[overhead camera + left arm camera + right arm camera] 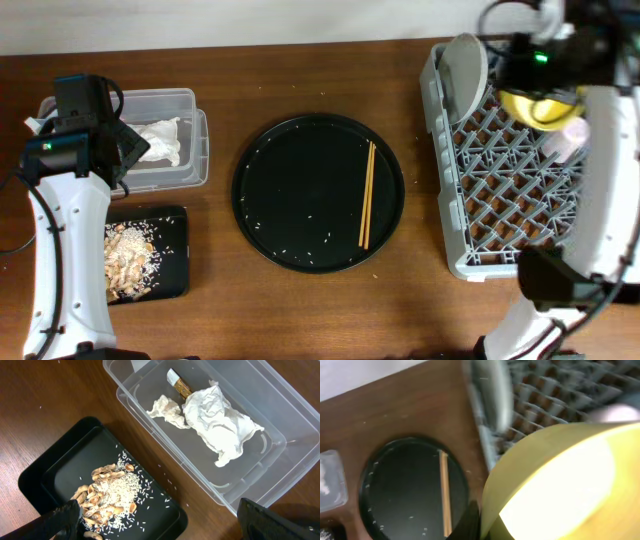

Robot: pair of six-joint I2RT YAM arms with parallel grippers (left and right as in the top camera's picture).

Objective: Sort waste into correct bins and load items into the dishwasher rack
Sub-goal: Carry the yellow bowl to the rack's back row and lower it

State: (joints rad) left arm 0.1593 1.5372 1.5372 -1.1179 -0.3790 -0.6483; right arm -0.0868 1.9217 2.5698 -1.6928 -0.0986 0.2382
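Right wrist view: motion-blurred; yellow bowl (560,475) cut off at right and bottom edges. Left wrist view: tub (282,422) cut off at top and right edges.

Brown wood tbl (320,315) (speckled), white wall (200,20)

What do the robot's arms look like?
Both arms are long smooth white tubes with chunky black joints. The left arm and right arm each have a tiny green light near the wrist, thin black cables trailing, and black jaws.
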